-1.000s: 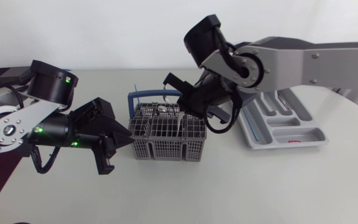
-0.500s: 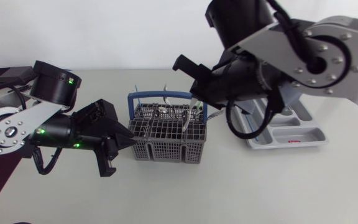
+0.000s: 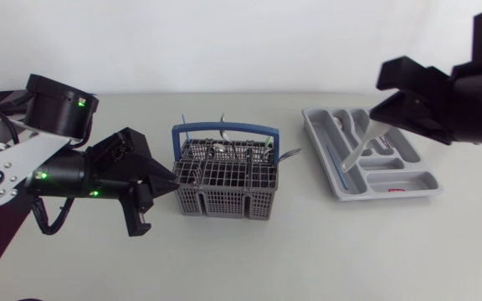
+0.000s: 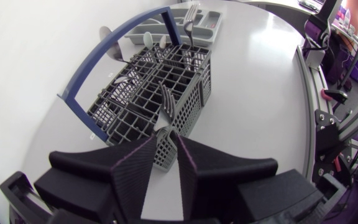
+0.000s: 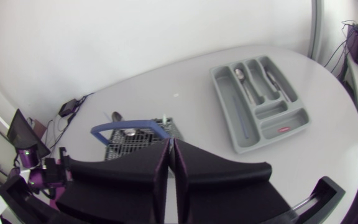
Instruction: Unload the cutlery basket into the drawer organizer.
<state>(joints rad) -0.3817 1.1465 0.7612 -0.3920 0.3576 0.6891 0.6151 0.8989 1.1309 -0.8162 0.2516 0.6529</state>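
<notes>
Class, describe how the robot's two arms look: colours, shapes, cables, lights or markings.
The left arm has a silver-grey link with a round black joint, black housings dotted with small green lights, and black cables looping beneath. Its jaws are two broad matte black wedges. The right arm shows only blocky black parts here; its jaws are the same matte black wedges.

One cutlery basket (image 3: 224,199), one drawer organizer (image 3: 417,178), one left end effector (image 4: 166,138), one right end effector (image 5: 170,143), one held utensil (image 3: 355,154).
</notes>
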